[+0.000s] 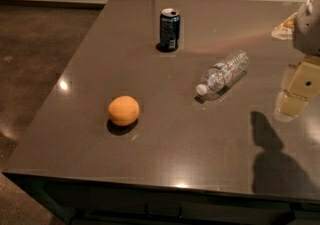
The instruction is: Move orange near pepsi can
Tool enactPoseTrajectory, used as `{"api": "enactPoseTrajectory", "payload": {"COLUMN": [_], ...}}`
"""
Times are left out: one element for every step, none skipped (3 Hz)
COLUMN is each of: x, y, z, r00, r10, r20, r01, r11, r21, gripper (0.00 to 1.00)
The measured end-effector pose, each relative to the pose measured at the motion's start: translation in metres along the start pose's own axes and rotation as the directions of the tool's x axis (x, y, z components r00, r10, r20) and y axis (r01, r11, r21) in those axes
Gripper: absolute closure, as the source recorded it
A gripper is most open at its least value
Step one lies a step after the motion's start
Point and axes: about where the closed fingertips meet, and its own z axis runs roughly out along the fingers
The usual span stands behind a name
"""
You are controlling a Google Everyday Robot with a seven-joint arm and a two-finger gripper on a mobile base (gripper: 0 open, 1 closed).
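Starting the approach: the gripper (300,91) hangs over the table's (175,154) right edge, well apart from the orange (123,110); it is open. The orange sits front-left, round, with no long axis. The pepsi can (169,29) stands upright at the back. Next, the gripper likely must cross left past the lying bottle (222,75).

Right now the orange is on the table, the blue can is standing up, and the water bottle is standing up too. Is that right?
Not quite. The water bottle is lying on its side, not standing; the camera view shows it. The orange is on the table, and the pepsi can is standing up. The gripper is over the table at the view's right edge, touching none of them.
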Motion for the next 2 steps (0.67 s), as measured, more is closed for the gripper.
{"api": "enactPoseTrajectory", "payload": {"x": [0.000,-0.024], "y": [0.000,0.004], "z": [0.000,0.005], "r00": [1.000,0.998], "r10": [0.000,-0.036], "r20": [0.000,0.057], "r01": [0.000,0.037], "r11": [1.0000,0.9992], "r21": [0.000,-0.015], "gripper": [0.00,0.00]}}
